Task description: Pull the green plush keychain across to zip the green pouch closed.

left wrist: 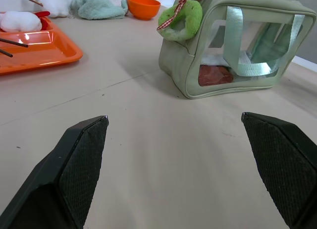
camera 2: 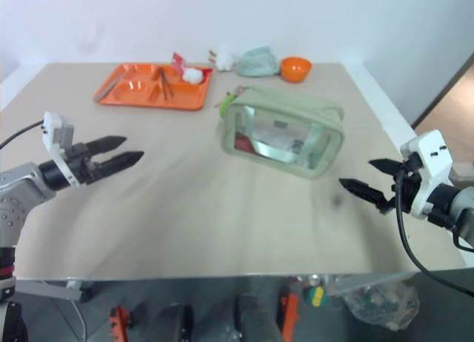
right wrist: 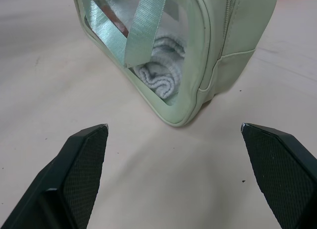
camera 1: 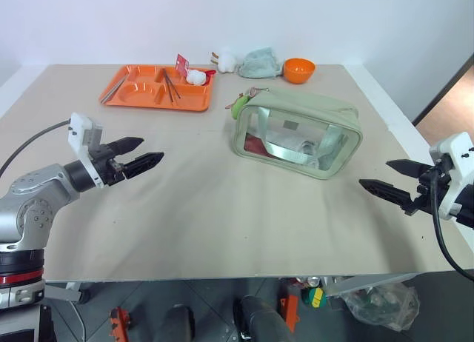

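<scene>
Both grippers, left (camera 1: 145, 154) and right (camera 1: 382, 175), spread wide, empty. Keychain (left wrist: 182, 21) at pouch (camera 1: 298, 132) left end. Risk: you tug, unbraced pouch slides.

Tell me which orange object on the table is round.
The orange plastic bowl at the far edge is round; the orange compartment tray is flat and rectangular.

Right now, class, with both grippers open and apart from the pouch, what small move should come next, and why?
Probably bring the left gripper forward toward the keychain. It hangs at the pouch's end nearer that arm, untouched. The right gripper hovers open off the opposite end, placed to steady the pouch while the keychain is pulled across.
</scene>
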Available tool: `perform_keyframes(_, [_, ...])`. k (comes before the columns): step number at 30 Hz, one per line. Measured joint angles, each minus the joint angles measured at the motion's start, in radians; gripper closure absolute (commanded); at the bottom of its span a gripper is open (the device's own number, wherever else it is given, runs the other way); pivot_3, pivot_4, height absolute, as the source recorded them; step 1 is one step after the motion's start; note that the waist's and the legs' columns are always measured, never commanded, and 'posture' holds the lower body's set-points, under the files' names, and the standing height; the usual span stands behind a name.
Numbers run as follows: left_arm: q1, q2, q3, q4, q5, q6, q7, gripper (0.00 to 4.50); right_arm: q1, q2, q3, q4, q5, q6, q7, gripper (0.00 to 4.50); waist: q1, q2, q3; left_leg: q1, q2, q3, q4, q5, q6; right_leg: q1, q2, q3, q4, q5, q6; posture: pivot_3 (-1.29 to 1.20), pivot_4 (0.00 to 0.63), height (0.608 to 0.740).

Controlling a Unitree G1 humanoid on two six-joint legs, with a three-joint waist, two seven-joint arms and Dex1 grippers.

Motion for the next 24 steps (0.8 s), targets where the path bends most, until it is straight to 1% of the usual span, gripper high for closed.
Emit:
perform_keyframes(9, [0.008,0.006,0.003,-0.019,-0.019,0.019,-0.033,0.03,-0.090,-0.002,0.062,0.018,-0.008,-0.001,-0.001,0.05,0.000,0.000,0.000,0.000,0.000,0.000,0.000,0.000,0.000,0.000,0.000,0.000,0.001,0.000,0.000,0.00,0.150,0.740])
perform_keyframes(13, [-0.031,0.008,0.004,-0.019,-0.041,0.036,-0.053,0.03,-0.154,-0.010,0.087,0.056,-0.032,-0.014,-0.002,0.05,0.000,0.000,0.000,0.000,0.000,0.001,0.001,0.000,0.000,0.000,0.000,0.000,0.001,0.000,0.000,0.00,0.150,0.740])
perform_keyframes(15, [-0.071,0.009,0.004,-0.020,-0.061,0.049,-0.064,0.03,-0.214,-0.016,0.095,0.091,-0.048,-0.030,-0.008,0.05,0.000,0.000,0.000,0.000,-0.001,0.001,0.002,0.000,0.000,0.000,0.000,0.001,0.001,0.001,0.001,0.00,0.150,0.740])
perform_keyframes(19, [-0.153,0.019,0.001,-0.022,-0.082,0.068,-0.091,0.03,-0.421,-0.037,0.136,0.203,-0.081,-0.074,-0.019,0.05,-0.005,0.000,0.000,0.001,0.000,0.003,0.001,0.000,0.000,0.000,0.000,0.002,0.001,0.001,0.001,0.00,0.150,0.740])
perform_keyframes(20, [-0.176,0.021,-0.006,-0.022,-0.083,0.068,-0.104,0.03,-0.502,-0.040,0.161,0.251,-0.098,-0.094,-0.019,0.05,-0.006,0.001,0.000,0.001,0.000,0.004,0.001,0.000,0.000,-0.001,0.000,0.002,0.002,0.001,0.001,0.00,0.150,0.740])
perform_keyframes(21, [-0.189,0.024,-0.013,-0.026,-0.084,0.068,-0.113,0.03,-0.544,-0.044,0.174,0.271,-0.108,-0.107,-0.017,0.05,-0.005,0.001,0.000,0.001,0.000,0.003,0.001,0.000,0.000,0.000,0.000,0.002,0.001,0.001,0.000,0.00,0.150,0.740])
perform_keyframes(23, [-0.212,0.039,-0.036,-0.028,-0.085,0.068,-0.154,0.03,-0.677,-0.040,0.253,0.343,-0.153,-0.151,0.006,0.05,-0.008,0.001,0.000,0.002,0.000,0.004,0.000,0.000,0.000,-0.001,0.001,0.003,0.001,0.001,0.000,0.00,0.150,0.740])
perform_keyframes(24, [-0.220,0.040,-0.045,-0.029,-0.085,0.068,-0.171,0.03,-0.720,-0.031,0.293,0.363,-0.174,-0.171,0.019,0.05,-0.009,0.001,0.000,0.002,0.001,0.004,-0.001,0.000,0.001,0.000,0.001,0.002,0.001,0.000,-0.001,0.00,0.150,0.740])
